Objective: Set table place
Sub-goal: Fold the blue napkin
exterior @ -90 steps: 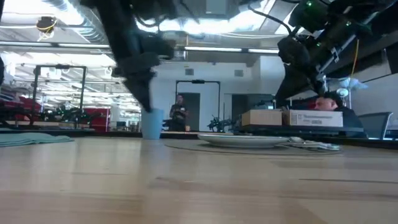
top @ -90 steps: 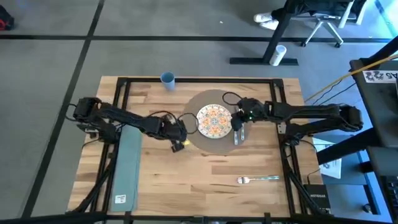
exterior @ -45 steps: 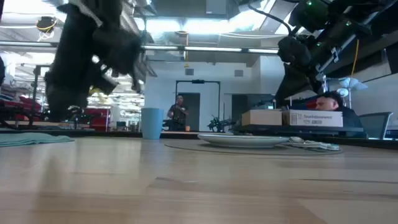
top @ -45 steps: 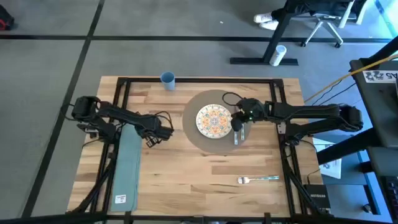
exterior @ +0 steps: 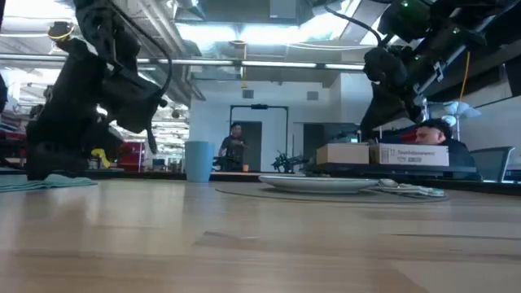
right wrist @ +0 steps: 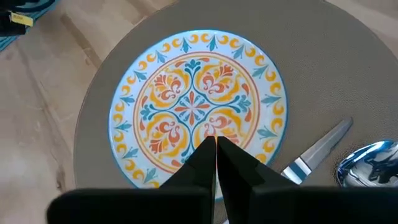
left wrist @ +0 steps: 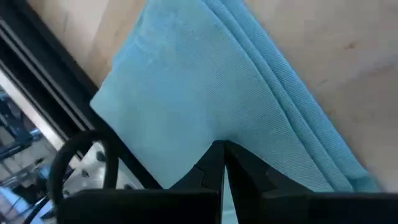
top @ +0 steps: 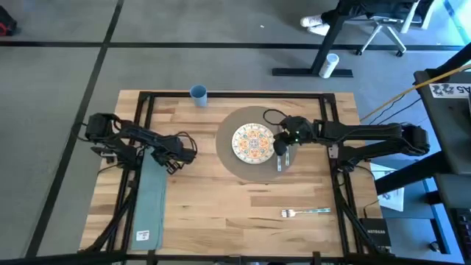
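The round grey-brown placemat (top: pixel 254 174) lies on the light-wood table (top: pixel 221 199), with a patterned plate (top: pixel 253 142) on it. A knife (right wrist: pixel 317 152) and a spoon (right wrist: pixel 368 163) lie on the mat to the right of the plate. A long teal napkin (top: pixel 149 199) lies flat along the table's left side. My left gripper (left wrist: pixel 222 148) is shut and points down low over the napkin's far end (exterior: pixel 41 182). My right gripper (right wrist: pixel 216 142) is shut and hangs over the plate's right edge, holding nothing. My left gripper's shut fingertips (left wrist: pixel 214 155) stand right over the top layer of the folded napkin near its far end (left wrist: pixel 186 118), coming from above. I cannot tell whether they touch the cloth. The napkin lies flat on the table.
A blue cup (top: pixel 198 93) stands at the table's far edge. A fork (top: pixel 305 213) lies on bare wood near the front right. The black frame rails (top: pixel 140 110) run along the table's sides. People show in the room beyond the table.
My left gripper has gone from beside the placemat's left edge toward the table's left edge and down, and now stands over the napkin's far end. The napkin, plate and cutlery have not moved.
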